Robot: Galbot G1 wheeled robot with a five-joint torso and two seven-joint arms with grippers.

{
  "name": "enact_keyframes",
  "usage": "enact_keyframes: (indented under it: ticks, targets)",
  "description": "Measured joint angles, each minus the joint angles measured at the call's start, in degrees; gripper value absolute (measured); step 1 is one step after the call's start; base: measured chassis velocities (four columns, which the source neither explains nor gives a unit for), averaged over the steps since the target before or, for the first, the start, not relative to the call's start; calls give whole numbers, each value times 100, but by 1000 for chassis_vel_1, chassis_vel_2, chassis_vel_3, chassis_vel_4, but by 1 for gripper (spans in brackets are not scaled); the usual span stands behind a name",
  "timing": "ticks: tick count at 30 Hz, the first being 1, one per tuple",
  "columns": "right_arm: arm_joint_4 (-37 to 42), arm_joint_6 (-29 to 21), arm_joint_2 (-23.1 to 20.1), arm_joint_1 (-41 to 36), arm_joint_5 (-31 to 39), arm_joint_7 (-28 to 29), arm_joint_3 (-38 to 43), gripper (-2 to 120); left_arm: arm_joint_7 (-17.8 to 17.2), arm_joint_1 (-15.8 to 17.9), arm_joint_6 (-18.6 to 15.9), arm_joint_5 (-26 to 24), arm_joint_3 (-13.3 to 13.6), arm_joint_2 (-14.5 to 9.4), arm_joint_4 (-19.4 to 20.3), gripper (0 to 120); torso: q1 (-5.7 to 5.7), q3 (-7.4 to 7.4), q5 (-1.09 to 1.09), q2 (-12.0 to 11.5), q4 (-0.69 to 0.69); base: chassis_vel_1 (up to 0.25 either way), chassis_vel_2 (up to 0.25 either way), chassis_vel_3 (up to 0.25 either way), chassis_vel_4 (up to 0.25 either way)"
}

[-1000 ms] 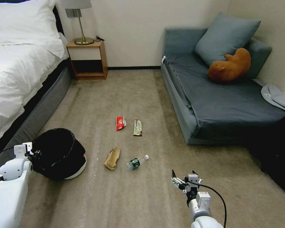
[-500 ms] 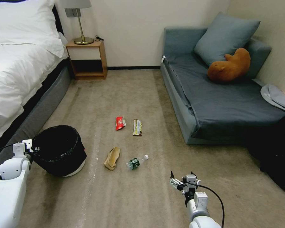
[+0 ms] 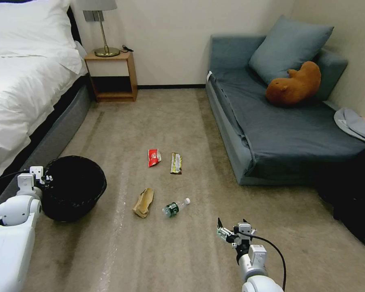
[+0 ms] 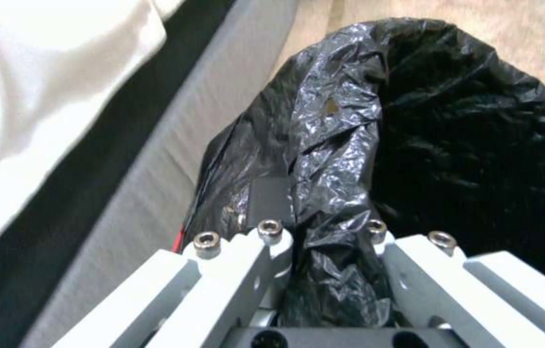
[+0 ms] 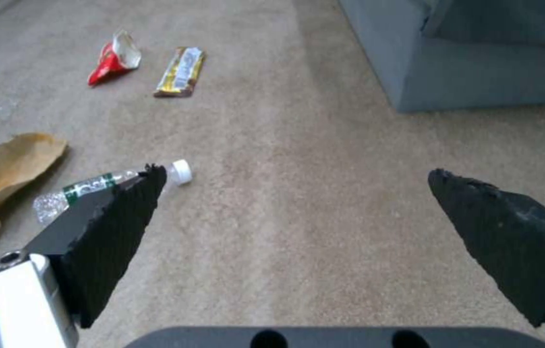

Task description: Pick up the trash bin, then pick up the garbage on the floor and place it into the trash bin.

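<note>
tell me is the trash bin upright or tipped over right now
Upright, near enough: the head view looks down into the trash bin through its open mouth. The left tool is shut on its bag-lined rim.

— Where's the bin?

— My bin (image 3: 74, 187) sits at the lower left of my head view, mouth up, lined with a crinkly black bag, its rim pinched in my left gripper (image 3: 44, 181).

— And the garbage?

— Four pieces on the carpet, mid-frame. The red packet (image 3: 154, 157) and gold wrapper (image 3: 176, 163) lie side by side; below them, the crumpled brown paper (image 3: 144, 202) and the clear bottle (image 3: 174, 208), on its side, white cap pointing right.
</note>
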State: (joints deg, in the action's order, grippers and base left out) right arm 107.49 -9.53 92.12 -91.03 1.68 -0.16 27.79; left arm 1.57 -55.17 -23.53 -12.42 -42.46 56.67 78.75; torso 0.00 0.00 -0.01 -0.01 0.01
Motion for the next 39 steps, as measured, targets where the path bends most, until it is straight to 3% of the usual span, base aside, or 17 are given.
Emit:
enact_keyframes:
  ticks: [14,34,39]
  targets:
    - [-79,12,1,88,-4,-78,-17,100,-21,-145,1,193,-58,-130,652,5,0,0,0,0,-1,0,0,0,0]
    - [-170,136,-2,125,-16,-289,-63,100,-12,-246,-24,193,-71,-208,826,5,0,0,-2,1,0,0,0,0,0]
    - [-178,167,-2,109,-38,-351,-74,100,-39,-321,-228,24,-120,-236,904,5,-1,-1,-1,1,1,0,0,0,0]
